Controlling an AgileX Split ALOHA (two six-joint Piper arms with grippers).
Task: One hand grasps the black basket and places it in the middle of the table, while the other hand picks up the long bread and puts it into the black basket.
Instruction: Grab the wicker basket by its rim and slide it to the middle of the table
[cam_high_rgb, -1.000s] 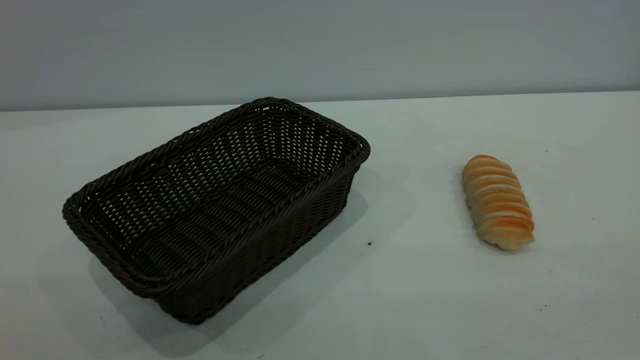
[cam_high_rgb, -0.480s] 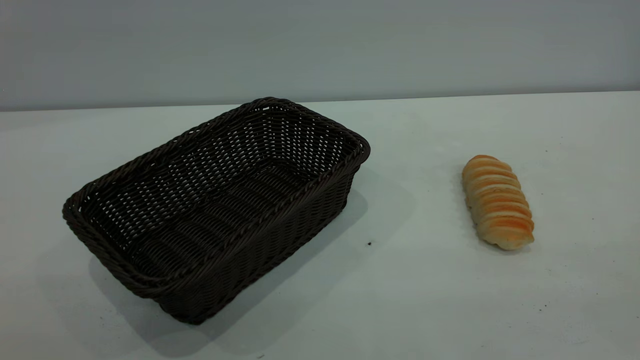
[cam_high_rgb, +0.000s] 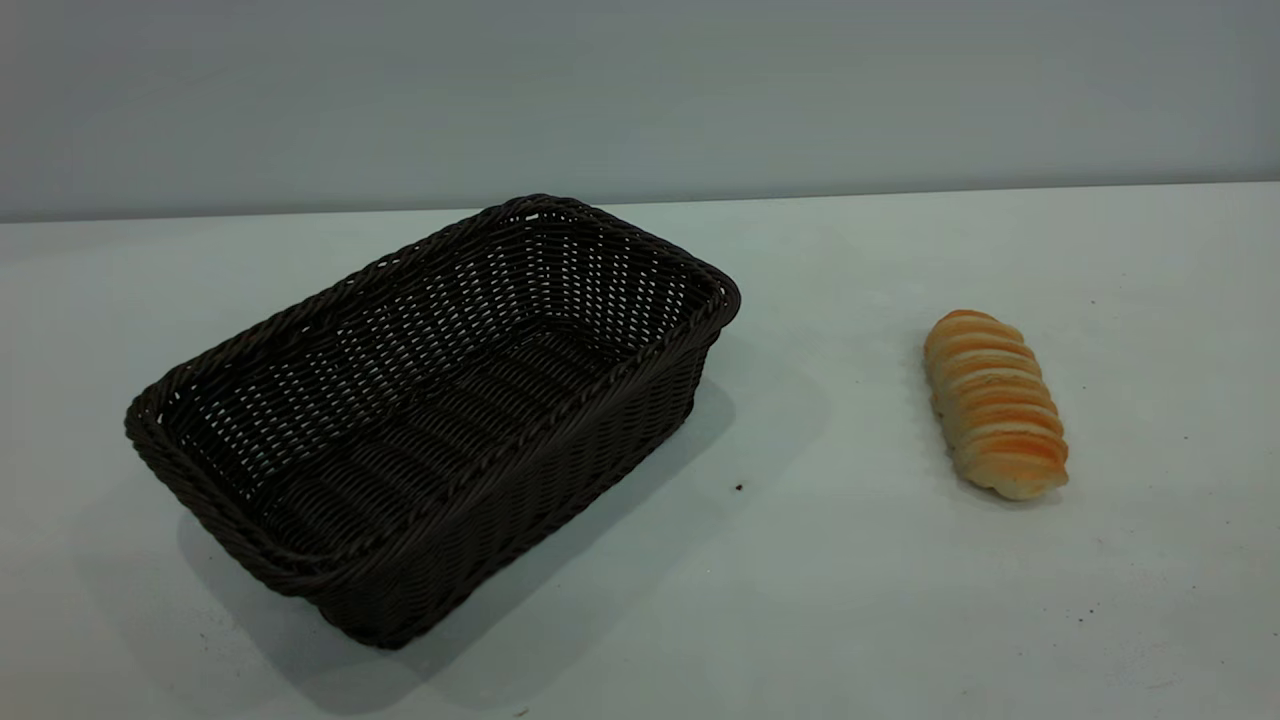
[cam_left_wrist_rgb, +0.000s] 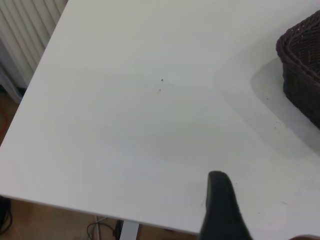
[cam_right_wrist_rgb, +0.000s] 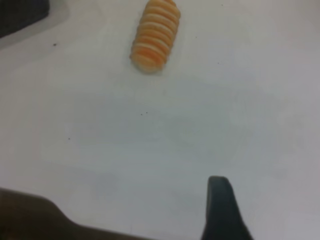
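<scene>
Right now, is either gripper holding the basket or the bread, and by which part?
Nothing is held. The black basket and the long bread lie apart on the table, with neither gripper touching them.

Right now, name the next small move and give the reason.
Probably the left gripper should reach toward the black basket and take its rim: the basket sits left of centre, untouched, and the long bread lies apart on the table, waiting.
</scene>
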